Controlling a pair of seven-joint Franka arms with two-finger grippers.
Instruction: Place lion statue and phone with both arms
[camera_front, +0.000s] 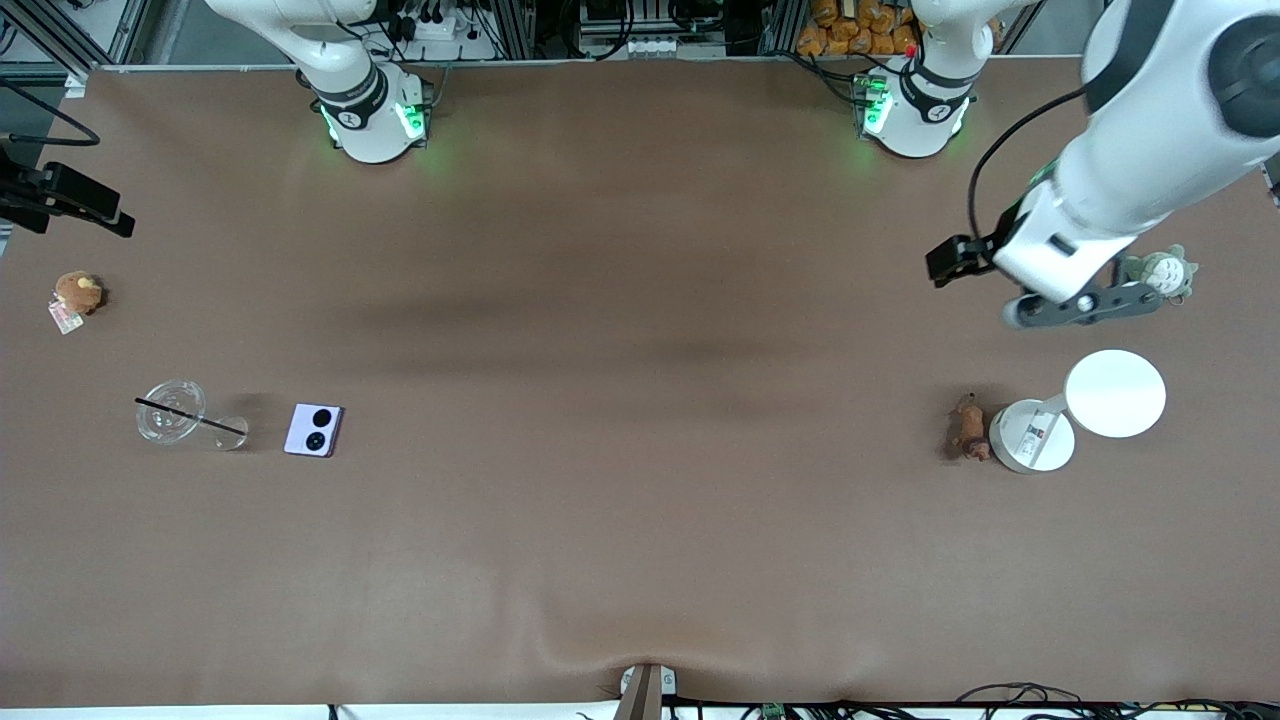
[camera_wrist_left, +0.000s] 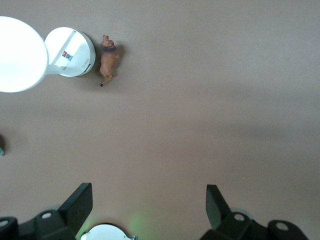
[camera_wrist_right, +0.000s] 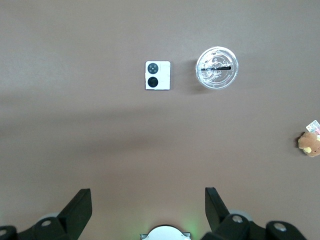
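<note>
Lion statue (camera_front: 969, 428) — small, rigid, we'd pinch its flanks; phone (camera_front: 314, 430) slick, edge-grip. Left gripper (camera_wrist_left: 147, 202) and right gripper (camera_wrist_right: 146, 202) — both spread wide, empty.

No text can be read. A small printed label with a red mark sits on the white lamp's base (camera_front: 1033, 437) at right of the front view; its print is too small.

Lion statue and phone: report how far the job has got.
Nothing looks done. The lion statue lies beside the white lamp; the phone lies beside the clear cup. The left gripper and right gripper are open, empty, above the table. Both pickups remain.
</note>
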